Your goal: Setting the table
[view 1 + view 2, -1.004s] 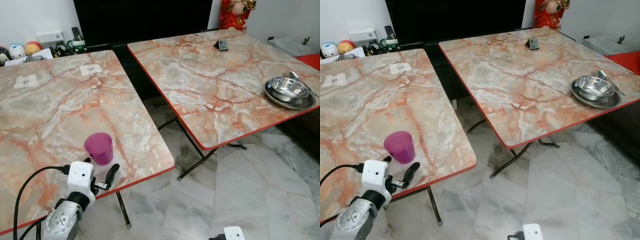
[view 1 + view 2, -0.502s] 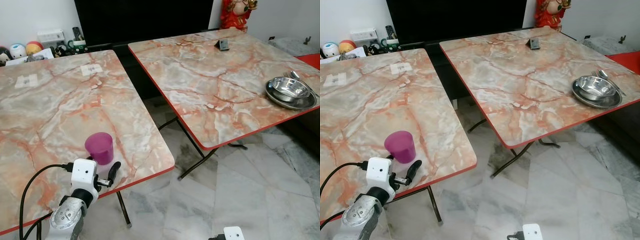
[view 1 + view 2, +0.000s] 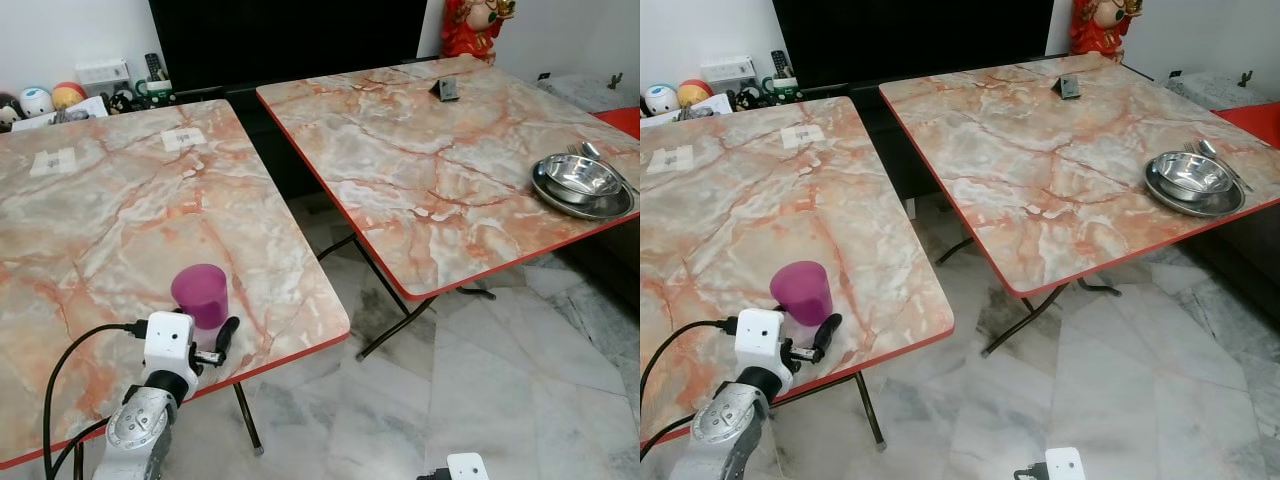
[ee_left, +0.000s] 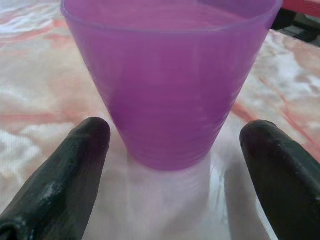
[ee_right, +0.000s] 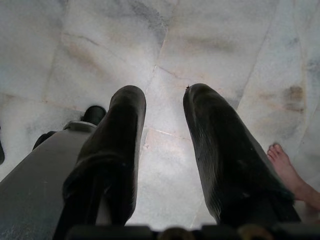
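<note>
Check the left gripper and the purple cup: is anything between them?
Nothing visible. The left gripper is open just short of the purple cup, one finger toward each side, with bare tabletop in the gap.

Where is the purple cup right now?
The purple cup stands upright near the front edge of the left table, on the robot's left. The left pincer is open, one finger on each side of it.
</note>
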